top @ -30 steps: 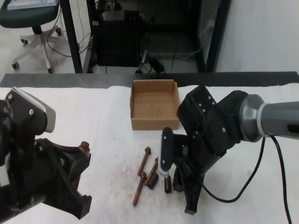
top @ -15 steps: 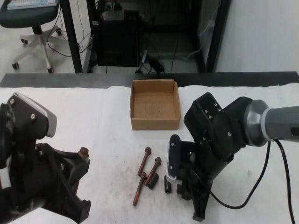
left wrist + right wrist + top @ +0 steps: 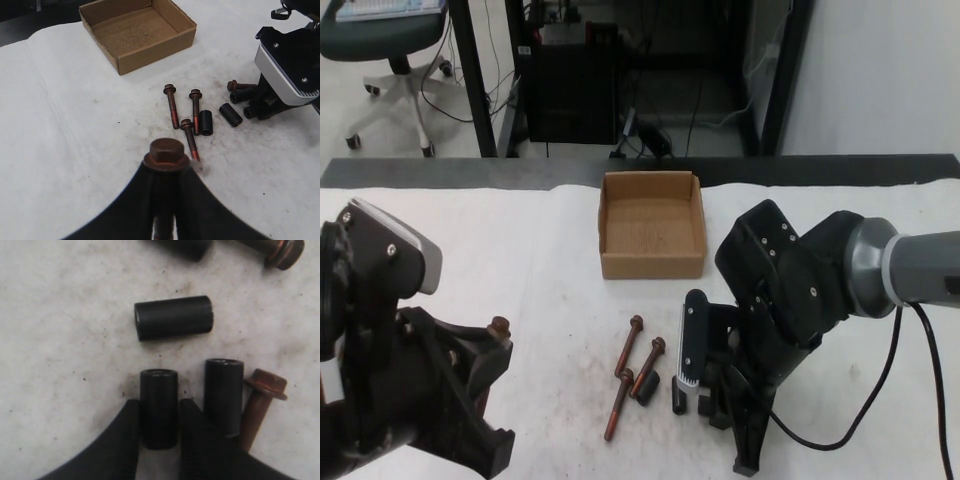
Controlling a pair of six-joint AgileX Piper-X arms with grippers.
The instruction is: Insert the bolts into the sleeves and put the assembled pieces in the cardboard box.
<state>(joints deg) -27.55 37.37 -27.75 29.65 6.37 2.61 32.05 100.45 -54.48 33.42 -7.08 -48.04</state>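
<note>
White-clothed desk [image 3: 520, 230]: left gripper [image 3: 165, 172] pinching rusty bolt [image 3: 164, 152] under its head, right gripper [image 3: 159, 420] clamped on black sleeve [image 3: 159, 390]. Stiff, light, probably slick; best squeezed mid-barrel.

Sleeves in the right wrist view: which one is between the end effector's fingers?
The sleeve between both fingers; its neighbour lies beside a bolt instead.

Found wide bare tabletop [image 3: 520, 250] between left tool [image 3: 165, 172], clamped on its bolt [image 3: 165, 152], and cardboard box [image 3: 652, 265]. Noted box mouth open from above. Recorded loose bolts [image 3: 630, 360] strewn mid-tabletop. Found right tool [image 3: 159, 405], gripping a sleeve [image 3: 159, 390], hemmed by second sleeve [image 3: 223, 392] and stray bolt [image 3: 260, 405] just beside, third sleeve [image 3: 173, 317] crosswise off its tips.
</note>
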